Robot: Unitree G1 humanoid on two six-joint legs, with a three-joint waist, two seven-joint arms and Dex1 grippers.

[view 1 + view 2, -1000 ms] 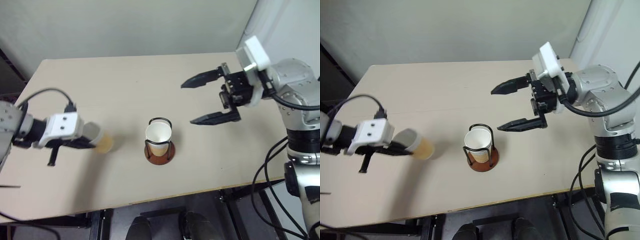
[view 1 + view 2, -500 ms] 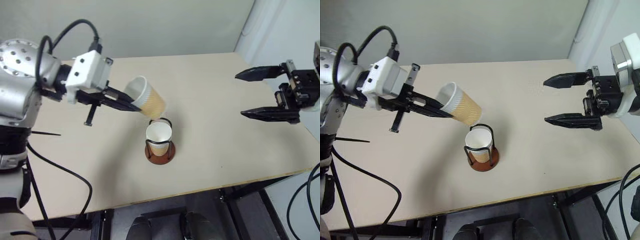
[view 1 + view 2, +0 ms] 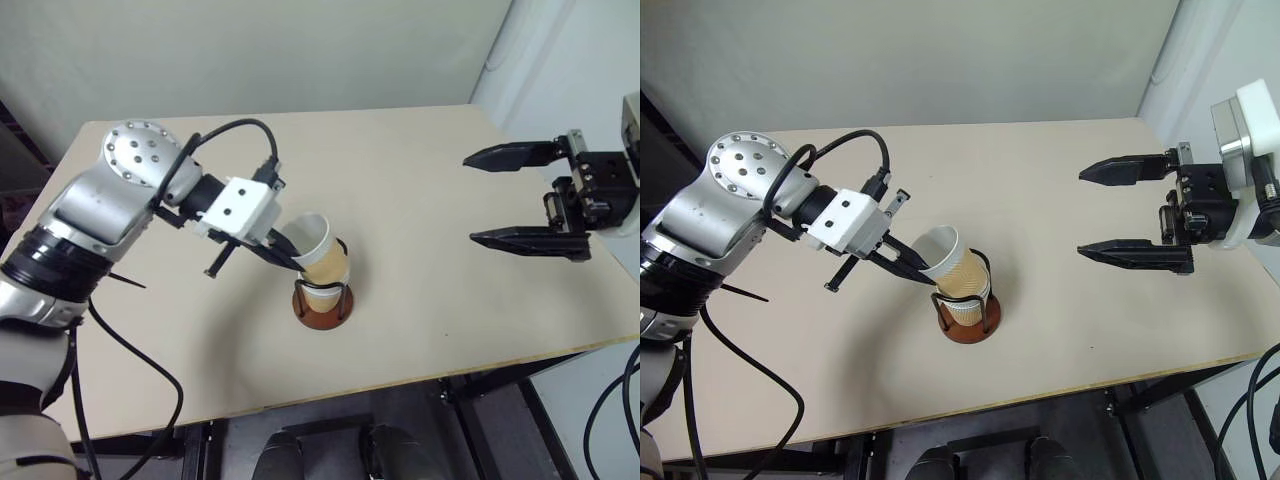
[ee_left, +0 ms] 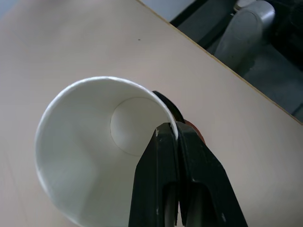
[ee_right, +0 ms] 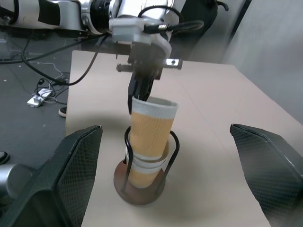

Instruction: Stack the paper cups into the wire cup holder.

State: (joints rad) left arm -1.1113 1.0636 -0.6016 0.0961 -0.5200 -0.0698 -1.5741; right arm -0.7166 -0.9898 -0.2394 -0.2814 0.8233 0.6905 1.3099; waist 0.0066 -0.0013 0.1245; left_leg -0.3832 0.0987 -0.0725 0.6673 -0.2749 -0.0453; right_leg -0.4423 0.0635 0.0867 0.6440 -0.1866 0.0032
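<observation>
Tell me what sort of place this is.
Probably a robot test lab, not a home: a bare light table against a plain wall, loose cables and a power strip on the floor.

Silver arms, white wrist blocks, black cables, seemingly textured black claws [image 3: 1118, 208].

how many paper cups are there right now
2 visible: one seated in the wire cup holder, and a tilted paper cup pinched at its rim by the left gripper, partly nested into it. More may be nested, hidden inside.
</observation>
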